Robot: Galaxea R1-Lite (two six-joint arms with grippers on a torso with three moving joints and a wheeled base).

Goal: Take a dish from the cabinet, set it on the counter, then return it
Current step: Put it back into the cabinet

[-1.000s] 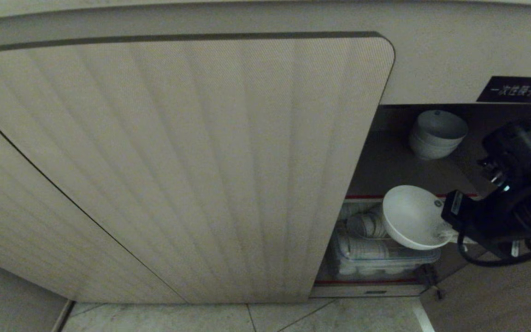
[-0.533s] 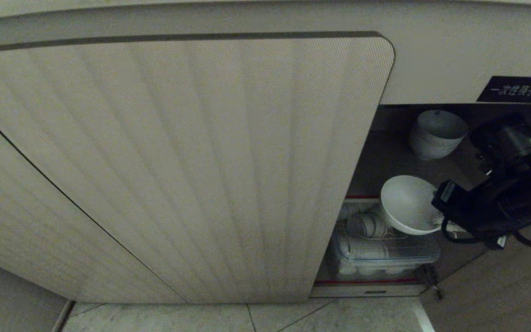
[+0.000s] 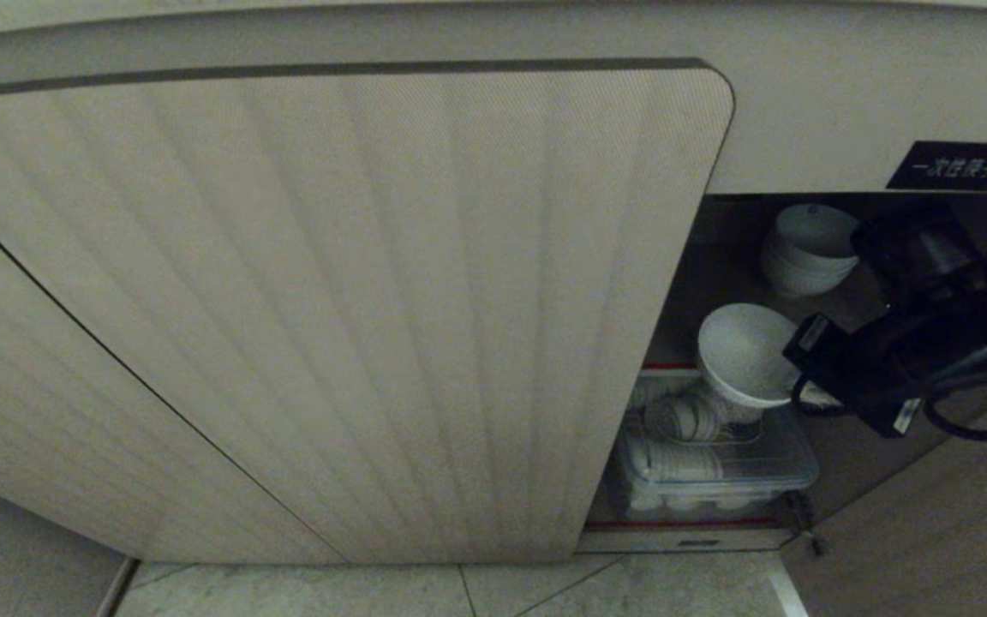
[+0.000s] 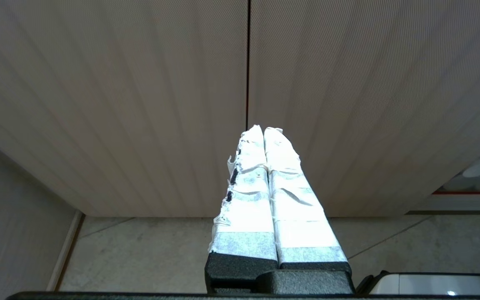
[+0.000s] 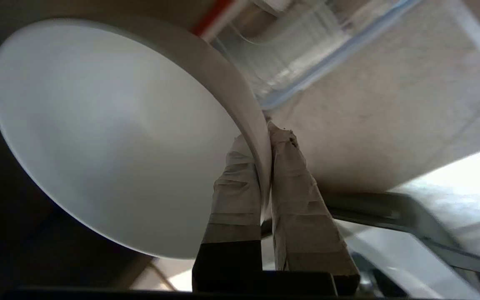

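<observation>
Now the right gripper (image 3: 802, 396) pinches the dish (image 3: 744, 353) by its rim; the dish sits at nine o'clock from it, at the cabinet (image 3: 339, 300) opening.

Over the last second the right gripper (image 3: 789, 396) carries the small round white ceramic bowl (image 3: 742, 353) inward — from in front of the red-edged shelf lip toward the dark upper compartment of the low beige ribbed cabinet (image 3: 331, 300). The bowl now sits higher in the head view and a little further left, nearer the stack of white bowls (image 3: 806, 248) at the back, and its open face looks smaller and more turned away. The black arm behind it has moved inward too — now covering the stack's right edge.
</observation>
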